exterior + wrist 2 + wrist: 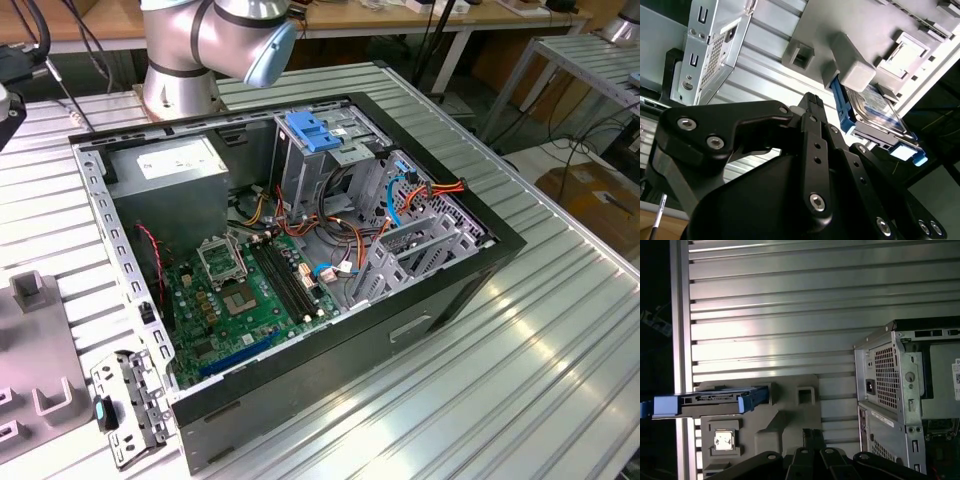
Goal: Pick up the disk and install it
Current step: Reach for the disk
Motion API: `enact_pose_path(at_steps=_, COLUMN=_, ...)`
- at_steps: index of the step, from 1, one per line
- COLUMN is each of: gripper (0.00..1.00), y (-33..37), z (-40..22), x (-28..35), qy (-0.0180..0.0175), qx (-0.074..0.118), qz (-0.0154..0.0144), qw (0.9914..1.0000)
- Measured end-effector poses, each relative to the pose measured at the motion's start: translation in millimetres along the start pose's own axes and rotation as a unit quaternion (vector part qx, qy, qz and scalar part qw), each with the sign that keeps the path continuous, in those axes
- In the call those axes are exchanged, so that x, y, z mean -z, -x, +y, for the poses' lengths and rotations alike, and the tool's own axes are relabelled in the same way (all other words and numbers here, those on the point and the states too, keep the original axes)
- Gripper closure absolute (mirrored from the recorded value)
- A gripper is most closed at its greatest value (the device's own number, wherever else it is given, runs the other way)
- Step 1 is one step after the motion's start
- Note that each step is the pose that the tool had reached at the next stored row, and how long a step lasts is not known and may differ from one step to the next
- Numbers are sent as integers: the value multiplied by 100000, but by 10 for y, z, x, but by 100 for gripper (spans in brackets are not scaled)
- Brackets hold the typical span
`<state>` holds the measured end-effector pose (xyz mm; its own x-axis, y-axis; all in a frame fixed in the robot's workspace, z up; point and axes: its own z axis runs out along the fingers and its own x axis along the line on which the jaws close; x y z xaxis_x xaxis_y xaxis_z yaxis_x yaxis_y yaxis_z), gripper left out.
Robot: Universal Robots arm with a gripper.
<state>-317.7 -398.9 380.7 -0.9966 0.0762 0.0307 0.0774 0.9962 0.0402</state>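
Seemingly near gripper (810, 102), apart: disk (876, 106).

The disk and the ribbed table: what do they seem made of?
The disk: rails look like matte bright-blue moulded plastic; the body, in the second wrist view, seems metal with a glossy label. The table: probably brushed aluminium, given silvery ribbed slats with soft glare.

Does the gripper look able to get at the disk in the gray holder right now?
Likely yes. The disk sticks out of the gray holder with its blue rails exposed and nothing lying over it. The gripper is close by, apart from it, with no obstacle between.
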Motion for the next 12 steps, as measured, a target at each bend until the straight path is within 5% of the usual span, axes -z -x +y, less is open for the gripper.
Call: enact_pose_path(at_steps=12, gripper=89, y=-184, z=-15, x=-6, qy=0, qx=4, qz=-1, qw=100000)
